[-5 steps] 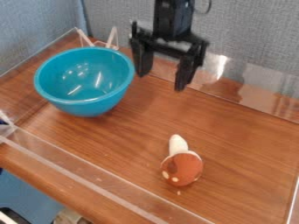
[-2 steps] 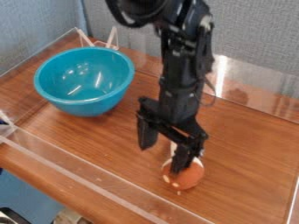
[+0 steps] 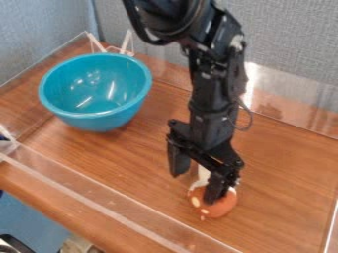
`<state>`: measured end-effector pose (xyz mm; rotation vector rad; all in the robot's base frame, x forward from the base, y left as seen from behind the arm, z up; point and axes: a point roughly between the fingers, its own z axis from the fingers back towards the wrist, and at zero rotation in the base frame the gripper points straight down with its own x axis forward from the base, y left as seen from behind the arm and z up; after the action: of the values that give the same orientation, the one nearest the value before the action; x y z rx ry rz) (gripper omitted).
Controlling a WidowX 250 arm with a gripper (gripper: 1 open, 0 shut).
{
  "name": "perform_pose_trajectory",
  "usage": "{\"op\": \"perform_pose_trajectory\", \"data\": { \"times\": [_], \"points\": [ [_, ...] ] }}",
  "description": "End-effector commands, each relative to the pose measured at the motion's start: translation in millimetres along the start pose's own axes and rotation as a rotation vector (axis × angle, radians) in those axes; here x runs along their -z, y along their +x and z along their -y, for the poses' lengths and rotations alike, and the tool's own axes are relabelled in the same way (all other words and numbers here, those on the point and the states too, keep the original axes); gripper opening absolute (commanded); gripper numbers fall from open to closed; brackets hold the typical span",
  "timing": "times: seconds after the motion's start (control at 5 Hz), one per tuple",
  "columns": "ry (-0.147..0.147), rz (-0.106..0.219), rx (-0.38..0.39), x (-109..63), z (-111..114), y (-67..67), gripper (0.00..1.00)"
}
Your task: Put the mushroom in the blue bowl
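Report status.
Gripper open, over the mushroom. Mushroom on the table, outside the blue bowl. Nothing visible blocking the bowl.

Bowl (image 3: 95,91): its teal-blue wall is showing a smooth, glossy finish, catching light inside. Mushroom (image 3: 211,201): its cap is appearing smooth. Robot arm (image 3: 211,79): its black surface is presenting mostly matt. Tabletop (image 3: 126,163): it is displaying brown wood grain with a soft sheen. Wall panel (image 3: 297,44): its grey face is looking matt and finely rough.
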<state>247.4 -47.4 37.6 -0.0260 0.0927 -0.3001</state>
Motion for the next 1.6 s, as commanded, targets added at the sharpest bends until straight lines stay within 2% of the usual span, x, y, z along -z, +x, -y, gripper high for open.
{"op": "perform_pose_trajectory", "data": {
  "times": [0.0, 1.0, 1.2, 1.4],
  "points": [
    [0.003, 0.017, 0.009, 5.4, -0.3, 6.3, 1.00],
    [-0.002, -0.019, -0.006, 35.6, -6.4, 10.0, 1.00],
    [-0.002, -0.026, -0.009, 38.9, -7.9, 10.3, 0.00],
    [-0.001, -0.027, -0.010, 39.7, -9.7, 9.6, 0.00]
  ]
}}
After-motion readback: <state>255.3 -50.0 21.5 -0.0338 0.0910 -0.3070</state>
